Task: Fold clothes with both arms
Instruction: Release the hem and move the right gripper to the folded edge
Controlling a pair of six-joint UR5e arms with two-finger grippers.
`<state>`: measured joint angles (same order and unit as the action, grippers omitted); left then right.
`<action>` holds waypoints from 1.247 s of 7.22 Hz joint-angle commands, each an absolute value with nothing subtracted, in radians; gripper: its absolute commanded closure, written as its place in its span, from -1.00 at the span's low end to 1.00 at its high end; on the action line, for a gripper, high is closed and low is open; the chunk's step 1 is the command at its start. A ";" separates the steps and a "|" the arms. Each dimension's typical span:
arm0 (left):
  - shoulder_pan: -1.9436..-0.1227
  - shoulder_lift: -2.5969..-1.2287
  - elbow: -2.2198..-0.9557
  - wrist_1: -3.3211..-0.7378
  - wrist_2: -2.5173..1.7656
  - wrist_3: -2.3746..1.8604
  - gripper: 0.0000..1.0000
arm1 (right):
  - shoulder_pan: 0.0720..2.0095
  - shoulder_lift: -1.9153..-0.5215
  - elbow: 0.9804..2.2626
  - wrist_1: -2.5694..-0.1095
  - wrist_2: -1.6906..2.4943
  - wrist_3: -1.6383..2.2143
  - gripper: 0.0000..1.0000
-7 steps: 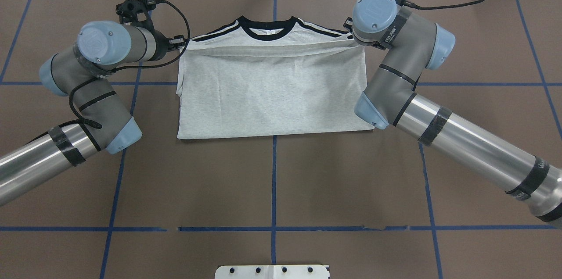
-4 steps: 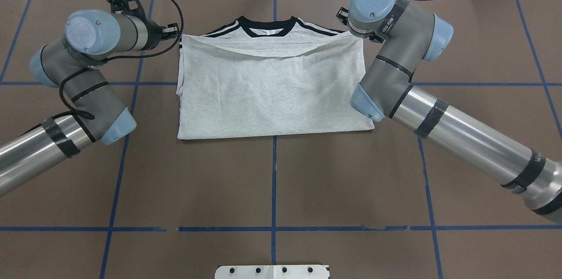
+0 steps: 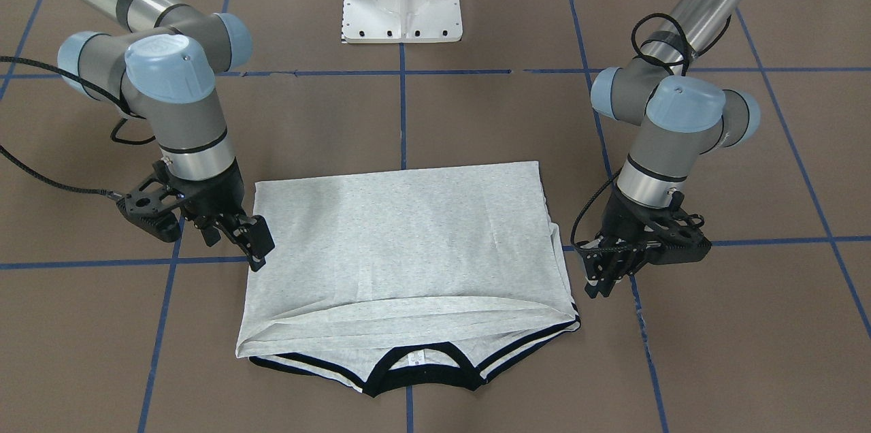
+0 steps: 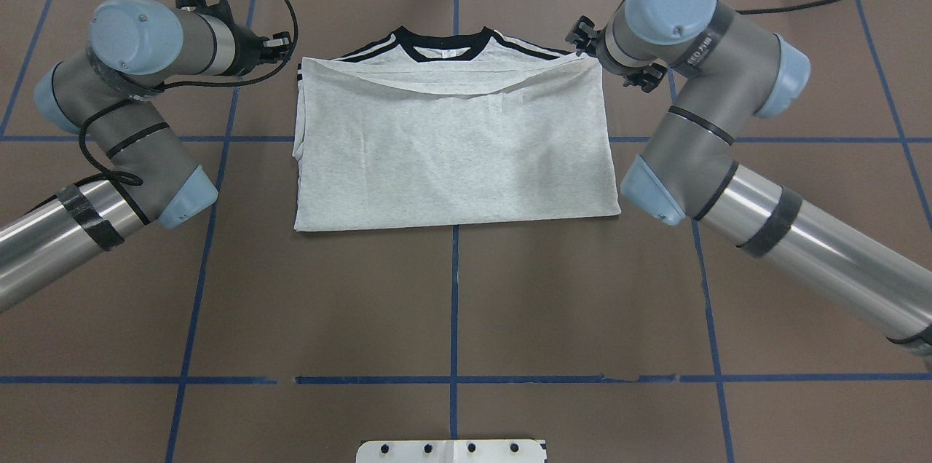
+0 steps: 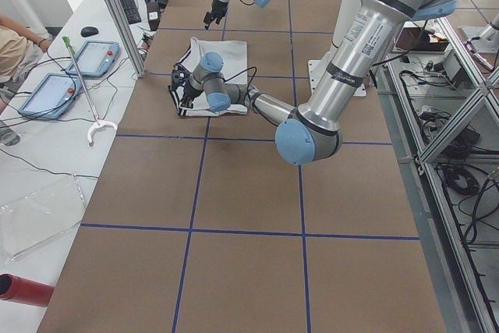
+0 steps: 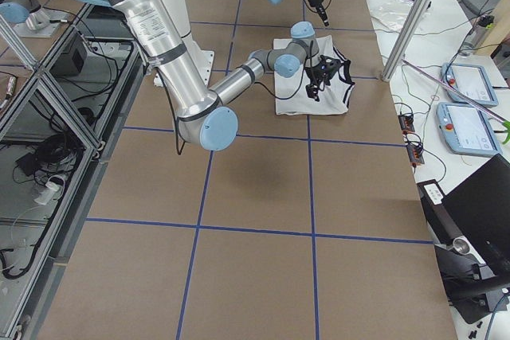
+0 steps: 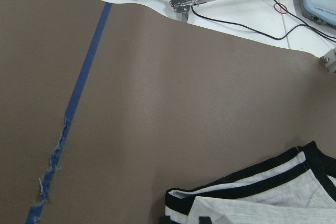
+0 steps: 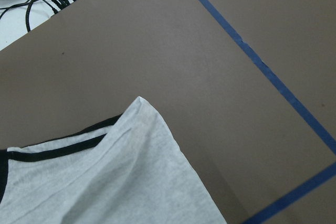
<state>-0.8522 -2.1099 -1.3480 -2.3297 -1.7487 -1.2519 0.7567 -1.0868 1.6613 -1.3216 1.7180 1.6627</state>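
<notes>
The shirt (image 4: 451, 157) lies on the bench (image 4: 451, 303) folded in half, its crease toward me and square. Farther out, the hem (image 4: 451, 89) sags short of the shoulders. My left hand (image 3: 600, 278) and right hand (image 3: 252, 246) hang just beside the far corners, the right spread, the left only slightly open, both empty. I judge this step to be clearing away: lift both hands up and outward together, so no finger snags a corner. Beyond, the collar (image 4: 443, 49) peeks out; the next fold should cover it.
</notes>
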 commanded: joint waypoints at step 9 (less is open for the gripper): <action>-0.867 -2.108 -1.353 -2.326 -1.755 -1.255 0.41 | 0.566 -1.203 1.680 -1.321 1.720 1.899 -0.78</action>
<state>-0.8666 -2.1079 -1.3515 -2.3259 -1.7549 -1.2536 0.5750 -1.2038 1.6865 -1.3207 1.7188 1.8959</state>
